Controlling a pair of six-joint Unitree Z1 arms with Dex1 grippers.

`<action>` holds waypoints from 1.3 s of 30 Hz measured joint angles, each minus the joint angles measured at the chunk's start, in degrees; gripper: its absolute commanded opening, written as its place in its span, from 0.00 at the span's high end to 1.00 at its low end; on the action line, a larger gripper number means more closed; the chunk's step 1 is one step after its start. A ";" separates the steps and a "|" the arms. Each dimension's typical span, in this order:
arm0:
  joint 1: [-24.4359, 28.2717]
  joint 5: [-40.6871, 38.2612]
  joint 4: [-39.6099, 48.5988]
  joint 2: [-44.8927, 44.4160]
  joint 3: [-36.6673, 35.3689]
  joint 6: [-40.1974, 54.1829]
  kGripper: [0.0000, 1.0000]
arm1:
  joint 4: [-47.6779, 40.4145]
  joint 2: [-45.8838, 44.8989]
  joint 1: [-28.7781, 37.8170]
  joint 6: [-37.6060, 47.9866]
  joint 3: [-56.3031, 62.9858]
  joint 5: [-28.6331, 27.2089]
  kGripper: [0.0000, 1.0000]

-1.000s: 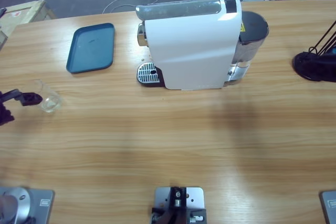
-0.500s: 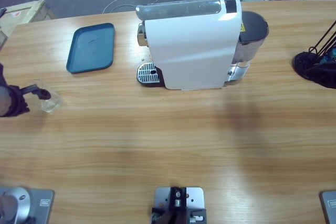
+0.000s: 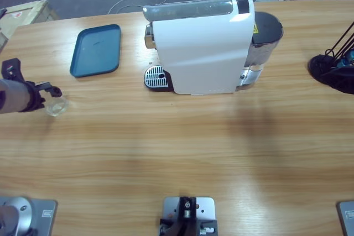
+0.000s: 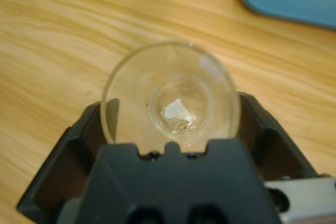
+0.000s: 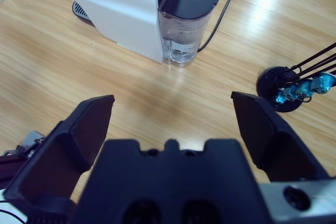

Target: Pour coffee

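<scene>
- The left gripper [image 3: 51, 89] comes in from the table's 9 o'clock edge — its jaws stand spread on either side of a small clear tumbler [image 3: 56, 105]; in the left wrist view the tumbler [image 4: 170, 98] sits between them, and whether they touch the glass cannot be told
- No dark coffee shows in the tumbler; only a pale glint at its bottom
- A blue tray [image 3: 96, 50] lies near the tumbler, toward 1 o'clock
- A white coffee machine [image 3: 202, 45] stands at 12 o'clock on the wooden table [image 3: 182, 147], its drip grate [image 3: 155, 77] well apart from the tumbler — nothing lies between them
- The right gripper [image 5: 170, 114] hangs wide open above bare wood; a black stand [image 5: 281, 90] sits beside it
</scene>
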 measured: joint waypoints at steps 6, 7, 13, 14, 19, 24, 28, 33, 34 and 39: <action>0.05 -0.01 -3.92 0.42 2.59 2.53 0.66 | 0.44 0.00 0.00 0.09 0.00 0.00 0.00; 0.11 -0.17 -5.11 0.25 3.12 3.74 0.71 | 0.46 0.00 0.00 0.17 0.00 0.00 0.00; 0.78 -1.90 -9.17 -1.74 5.70 9.54 1.00 | 0.50 0.00 0.00 0.59 0.02 0.00 0.00; 0.78 -1.99 -9.22 -2.31 6.05 10.15 1.00 | 0.50 0.00 0.00 0.74 0.08 0.00 0.00; -0.58 -2.50 -9.23 -6.96 7.16 13.34 1.00 | 0.50 0.00 0.00 1.44 0.62 0.00 0.00; -2.20 -13.85 -9.23 -16.44 6.50 27.20 1.00 | 0.51 -0.04 0.00 1.72 1.02 -0.27 0.00; -2.52 -29.98 -12.41 -19.76 5.23 46.26 1.00 | 3.26 -1.76 0.01 1.44 1.00 -1.95 0.00; -0.73 -51.06 -18.54 -14.75 2.45 67.49 1.00 | 8.56 -6.50 0.01 1.37 1.00 -3.56 0.00; 0.05 -53.86 -18.97 -12.54 1.23 70.61 1.00 | 9.50 -7.26 0.01 1.37 0.93 -3.67 0.00; 5.03 -61.46 -19.50 -0.87 -5.56 81.12 1.00 | 14.48 -8.95 0.01 1.30 -0.93 -3.72 0.00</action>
